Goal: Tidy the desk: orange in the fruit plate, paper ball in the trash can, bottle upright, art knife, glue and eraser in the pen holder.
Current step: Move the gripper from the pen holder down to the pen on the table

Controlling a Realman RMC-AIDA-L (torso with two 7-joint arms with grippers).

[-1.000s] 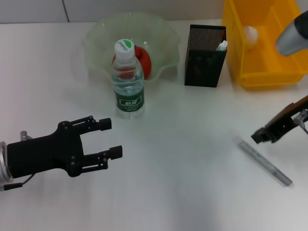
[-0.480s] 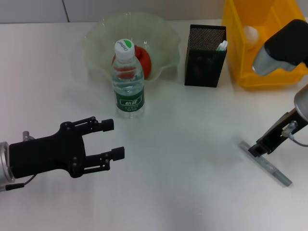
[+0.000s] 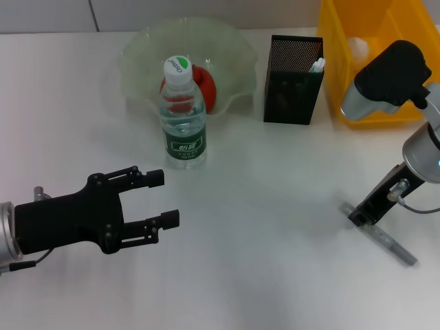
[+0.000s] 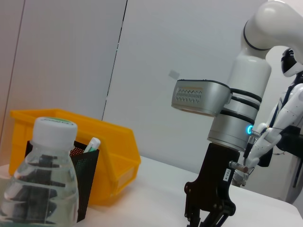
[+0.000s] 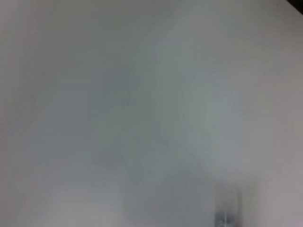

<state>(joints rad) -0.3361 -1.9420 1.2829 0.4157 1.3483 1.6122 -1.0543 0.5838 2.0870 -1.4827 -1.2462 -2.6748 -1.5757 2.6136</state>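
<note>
The art knife (image 3: 379, 234), a slim grey stick, lies flat on the white tabletop (image 3: 261, 275) at the robot's right, well apart from the black mesh pen holder (image 3: 293, 79). The right tool (image 3: 359, 218) stands right at the knife's far end, tips down at the tabletop; how wide its fingers stand I cannot tell, and nothing shows that it grips the knife. The right wrist view is a grey blur with only a faint trace of something at one edge.

The rest looks settled: the orange (image 3: 199, 86) sits in the pale-green fruit plate (image 3: 144, 48), the bottle (image 3: 183, 113) stands upright just in front of it, and the paper ball (image 3: 357, 47) rests in the yellow trash can (image 3: 371, 96). A white-capped stick (image 3: 317, 65) pokes from the pen holder.

The left tool (image 3: 165, 199) hovers over the tabletop at the left, fingers spread, holding nothing.

The risk, as I judge it: the knife is thin and flat, so a grip near its end could pinch poorly, letting it skid, pivot or slip on lifting.
</note>
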